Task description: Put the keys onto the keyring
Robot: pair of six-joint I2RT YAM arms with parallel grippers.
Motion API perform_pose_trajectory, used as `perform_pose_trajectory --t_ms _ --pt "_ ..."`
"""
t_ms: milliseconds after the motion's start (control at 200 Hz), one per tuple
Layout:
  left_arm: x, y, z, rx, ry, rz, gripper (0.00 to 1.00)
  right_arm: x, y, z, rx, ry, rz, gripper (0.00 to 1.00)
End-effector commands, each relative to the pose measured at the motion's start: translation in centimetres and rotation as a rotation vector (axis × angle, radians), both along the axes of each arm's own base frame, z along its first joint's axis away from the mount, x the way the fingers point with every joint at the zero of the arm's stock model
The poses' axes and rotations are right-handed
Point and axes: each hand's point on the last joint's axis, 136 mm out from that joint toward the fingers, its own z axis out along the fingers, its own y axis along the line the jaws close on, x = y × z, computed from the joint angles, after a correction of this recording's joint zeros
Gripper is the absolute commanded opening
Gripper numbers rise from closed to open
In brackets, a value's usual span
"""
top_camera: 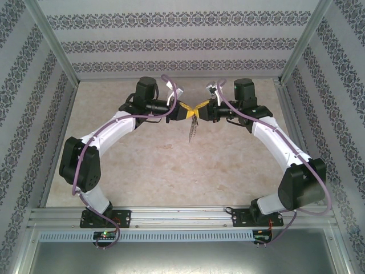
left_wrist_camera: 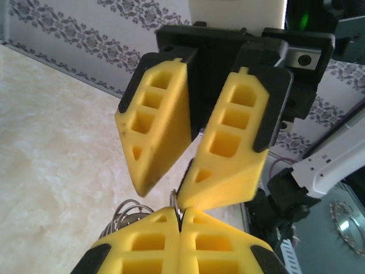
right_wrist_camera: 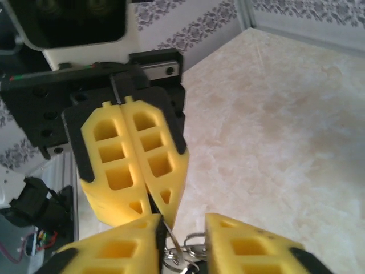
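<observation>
Keyring: a thin grey metal loop (top_camera: pixel 193 128) held up in the air over the middle of the table, where the two grippers meet; from above it shows as a slim, jagged silvery strand hanging straight down.
Close look: in the left wrist view only a short arc of wire (left_wrist_camera: pixel 175 201) stands out of the yellow fingertips; in the right wrist view the same wire (right_wrist_camera: pixel 171 240) runs down at a slant.
Small rings: a cluster of silvery coils (left_wrist_camera: pixel 130 210) hangs just beside the loop, and it also sits low between the right fingers (right_wrist_camera: pixel 191 246).
Left gripper: (left_wrist_camera: pixel 180 213) fingers pressed tight together, pinching the keyring wire at their tips.
Right gripper: (right_wrist_camera: pixel 182 225) fingers spread apart, the rings in the gap; it faces the left gripper tip to tip, and one finger (left_wrist_camera: pixel 234 142) rests close against the left tips.
Table: pale marbled surface (top_camera: pixel 171 171), well below the keyring.
Surroundings: patterned walls (top_camera: pixel 171 45), a metal rail (top_camera: pixel 182 214) at the arm bases, and purple cables (top_camera: pixel 85 160) along the arms.
Hard to make out: the key cannot be told apart from the rings; the yellow fingers cover most of the loop.
</observation>
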Motion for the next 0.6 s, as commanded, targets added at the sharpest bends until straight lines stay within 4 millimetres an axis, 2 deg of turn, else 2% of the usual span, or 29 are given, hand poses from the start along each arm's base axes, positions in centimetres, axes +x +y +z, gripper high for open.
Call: perform_pose_trajectory --t_ms 0,120,280,440,600 --pt "-0.3 -0.6 1.6 -0.055 -0.091 0.009 0.0 -0.6 -0.2 3.2 0.056 -0.093 -0.006 0.37" --pt "0.0 -0.4 2.2 -0.086 -0.126 0.048 0.0 -0.5 -1.8 3.6 0.079 -0.106 -0.08 0.43" --pt "0.1 -0.2 3.2 -0.137 -0.174 0.091 0.0 0.0 -3.4 3.4 0.12 -0.109 -0.183 0.44" --pt "0.2 0.4 4.3 -0.226 -0.226 0.147 0.0 0.1 -3.7 3.0 0.198 -0.097 -0.23 0.45" --pt "0.1 0.4 5.2 -0.285 -0.225 0.142 0.0 0.3 -3.2 3.0 0.276 -0.077 -0.208 0.46"
